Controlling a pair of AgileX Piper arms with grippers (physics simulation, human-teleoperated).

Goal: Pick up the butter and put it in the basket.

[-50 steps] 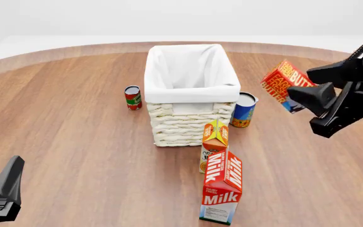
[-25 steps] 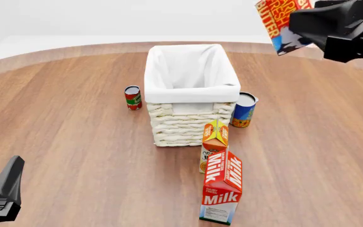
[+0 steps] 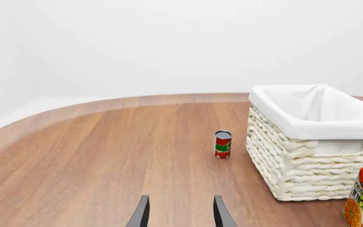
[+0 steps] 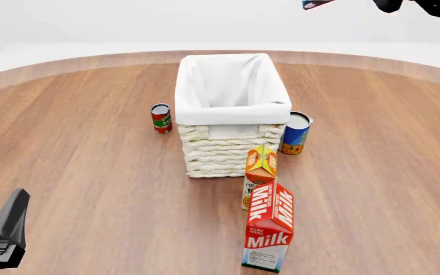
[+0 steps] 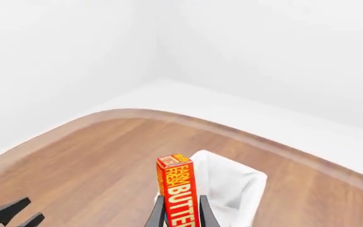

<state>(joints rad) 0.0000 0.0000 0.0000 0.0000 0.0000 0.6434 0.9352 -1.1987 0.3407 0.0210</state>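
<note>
The butter (image 5: 180, 191), a red-orange box with yellow lettering, stands on end between the fingers of my right gripper (image 5: 181, 216), which is shut on it high above the table. Below and just beyond it in the right wrist view lies the cream wicker basket (image 5: 235, 187) with its white lining. In the front view only a blue corner of the butter (image 4: 315, 3) shows at the top edge, up and to the right of the basket (image 4: 224, 149). My left gripper (image 3: 180, 213) hovers open and holds nothing, low at the near left (image 4: 2, 232).
A red can (image 4: 160, 118) stands left of the basket and a blue can (image 4: 295, 133) at its right front corner. An orange juice carton (image 4: 260, 175) and a Milk carton (image 4: 269, 235) stand in front of the basket.
My right gripper has lifted the butter from the right side up and leftward, almost out of the top of the front view. The left arm has not moved.
</note>
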